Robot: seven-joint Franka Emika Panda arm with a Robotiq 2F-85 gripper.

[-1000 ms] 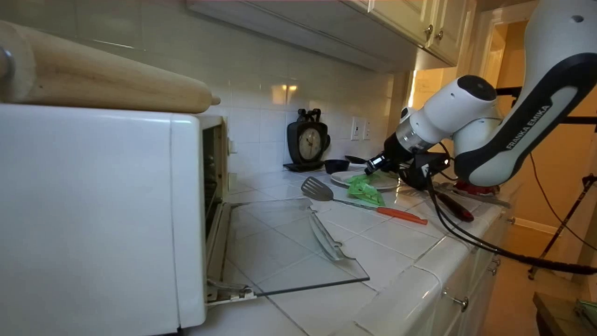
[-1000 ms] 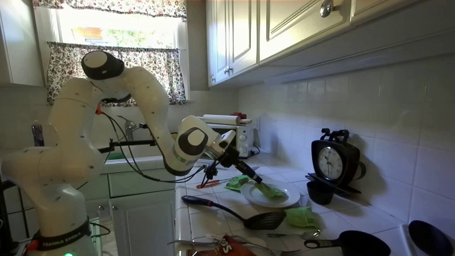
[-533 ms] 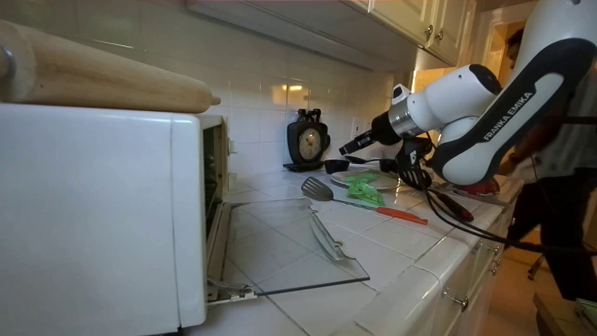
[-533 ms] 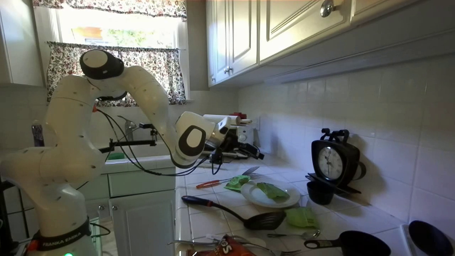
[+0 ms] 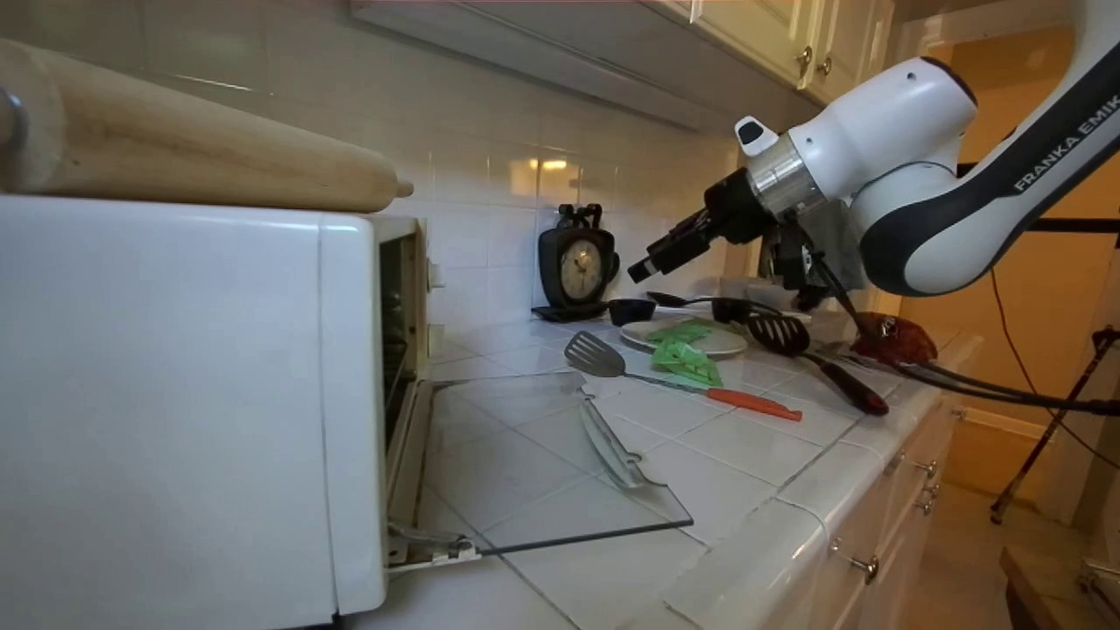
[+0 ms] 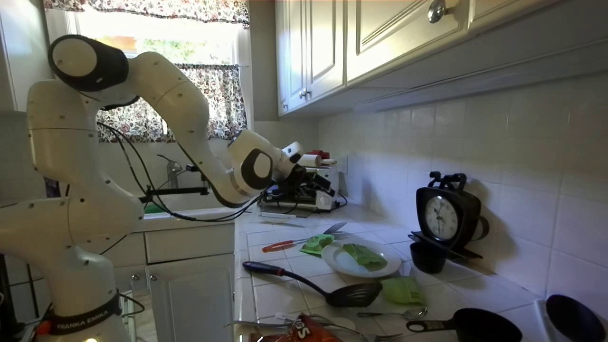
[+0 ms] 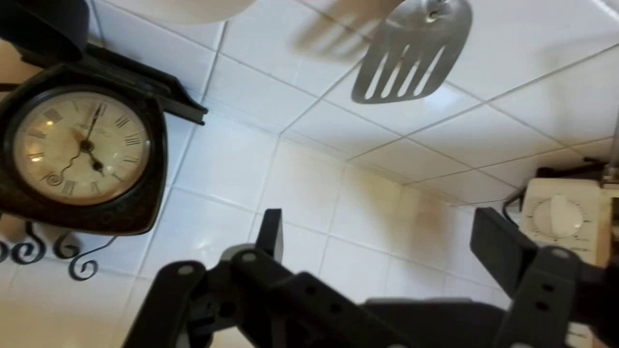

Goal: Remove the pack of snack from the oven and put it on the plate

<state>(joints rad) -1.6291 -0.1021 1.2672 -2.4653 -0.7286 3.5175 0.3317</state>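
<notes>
A bright green packet, the pack of snack [image 6: 365, 257], lies on the white plate [image 6: 333, 262]; in an exterior view the packet [image 5: 681, 332] shows at the plate's [image 5: 728, 345] near side. My gripper [image 7: 379, 232] is open in the wrist view, with only wall tiles behind the gap between its fingers. It hangs in the air above the counter, apart from the packet and plate, as the gripper [image 5: 641, 269] shows in an exterior view. The white oven [image 5: 175, 394] stands with its glass door [image 5: 525, 464] down; its inside is mostly hidden. The wrist view catches the oven's knob panel [image 7: 556, 215].
Two more green packets [image 6: 317, 244] [image 6: 403, 290] lie beside the plate. An orange-handled spatula [image 5: 752, 403], a black slotted spoon [image 6: 354, 294], a clock scale [image 6: 441, 218], a black pan [image 6: 487, 325] and a red bag [image 6: 308, 330] occupy the counter. A rolling pin [image 5: 192, 131] rests on the oven.
My gripper has risen from the packet on the plate, and its jaws have opened. The packet stays on the plate. A person seen at the right half a second ago is out of view.
</notes>
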